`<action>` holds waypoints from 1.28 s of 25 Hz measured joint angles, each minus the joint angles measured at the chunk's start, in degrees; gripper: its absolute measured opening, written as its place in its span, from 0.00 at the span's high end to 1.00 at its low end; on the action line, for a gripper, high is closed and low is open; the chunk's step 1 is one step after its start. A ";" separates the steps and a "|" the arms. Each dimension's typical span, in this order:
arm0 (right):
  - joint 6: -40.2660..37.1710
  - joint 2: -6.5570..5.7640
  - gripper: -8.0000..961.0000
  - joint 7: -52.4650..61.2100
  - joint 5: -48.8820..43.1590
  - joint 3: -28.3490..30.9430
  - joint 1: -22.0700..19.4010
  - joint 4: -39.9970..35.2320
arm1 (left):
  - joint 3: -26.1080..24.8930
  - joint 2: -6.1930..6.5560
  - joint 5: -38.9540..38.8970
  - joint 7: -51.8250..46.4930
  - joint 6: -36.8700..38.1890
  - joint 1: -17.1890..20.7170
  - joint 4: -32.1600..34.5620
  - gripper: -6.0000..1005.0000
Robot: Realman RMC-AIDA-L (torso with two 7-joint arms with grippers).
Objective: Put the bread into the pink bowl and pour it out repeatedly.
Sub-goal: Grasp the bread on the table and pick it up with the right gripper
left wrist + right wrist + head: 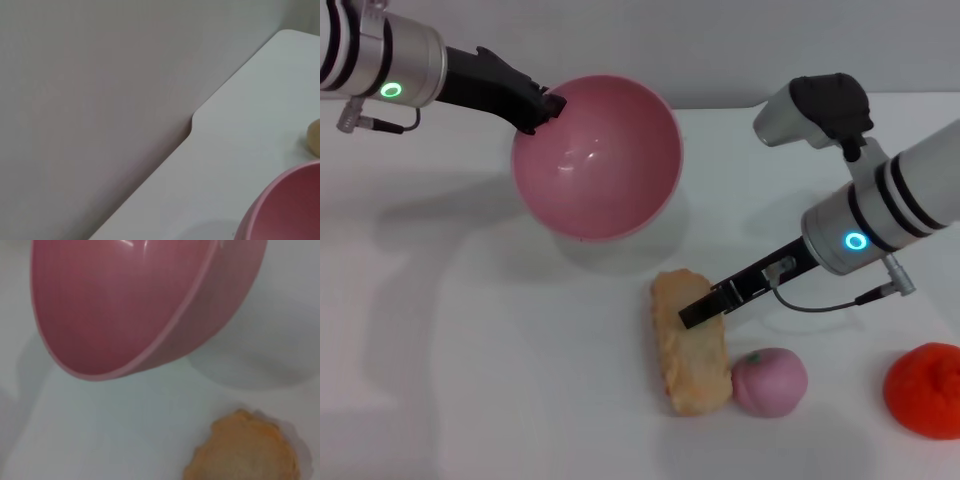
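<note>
The pink bowl (600, 160) is held off the table at the back, tilted with its empty inside facing me. My left gripper (545, 105) is shut on its rim at the upper left. The bowl also shows in the left wrist view (285, 210) and the right wrist view (125, 300). The bread (692, 350) lies on the table in front of the bowl, lengthwise, pale side up. Its end shows in the right wrist view (247, 450). My right gripper (700, 310) reaches in from the right and sits over the middle of the bread.
A small pink peach-like ball (770, 380) lies just right of the bread. An orange toy fruit (925, 388) sits at the right edge. The white table (470, 380) ends at a grey wall behind, with a notch in its edge (192, 125).
</note>
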 joint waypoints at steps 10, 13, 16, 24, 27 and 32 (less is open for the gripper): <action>0.84 0.00 0.44 0.89 -0.22 -0.01 2.28 2.72 | 0.00 -0.35 -0.01 0.87 -0.14 0.53 0.41 0.95; 1.05 0.00 0.44 0.94 -0.32 0.00 2.90 3.84 | 0.01 -0.38 -0.01 0.92 -0.13 0.55 0.41 0.95; 1.30 0.00 0.44 0.94 -0.33 0.00 3.38 4.89 | 0.02 -0.47 -0.01 1.09 -0.15 0.55 0.41 0.94; 1.60 0.01 0.43 0.94 -0.36 -0.01 3.41 5.14 | 0.01 -0.56 -0.01 1.49 -0.03 0.55 0.41 0.94; 1.64 0.01 0.43 0.94 -0.36 -0.13 3.41 5.36 | 0.01 -0.62 -0.01 1.49 -0.01 0.55 0.41 0.94; 1.83 0.07 0.44 0.94 -0.31 -1.24 3.50 6.03 | 0.37 -0.71 -0.11 1.48 0.09 0.81 0.41 0.94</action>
